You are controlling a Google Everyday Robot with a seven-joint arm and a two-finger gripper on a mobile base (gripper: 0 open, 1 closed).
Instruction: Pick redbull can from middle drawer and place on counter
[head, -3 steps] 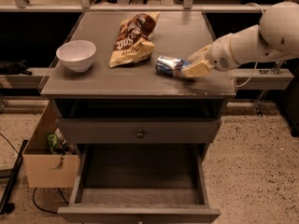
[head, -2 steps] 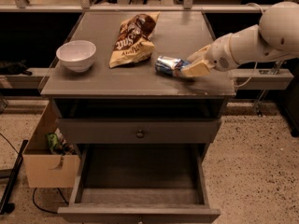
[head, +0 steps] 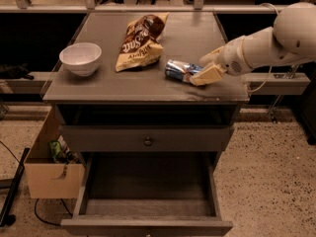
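Redbull can [head: 178,69] on counter [head: 98,90], gripper [head: 203,69] at its end; snack bag [head: 139,41], bowl [head: 80,58] nearby.

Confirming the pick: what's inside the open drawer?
Open drawer: bare floor only; its front wall hides the nearest strip. Redbull can lies on the counter at the end effector.

redbull can [head: 177,69] shiny metal | counter [head: 197,36] matt, worn front edge | snack bag [head: 139,46] crinkled glossy | gripper [head: 200,75] smooth pale plastic, counter's front-right corner
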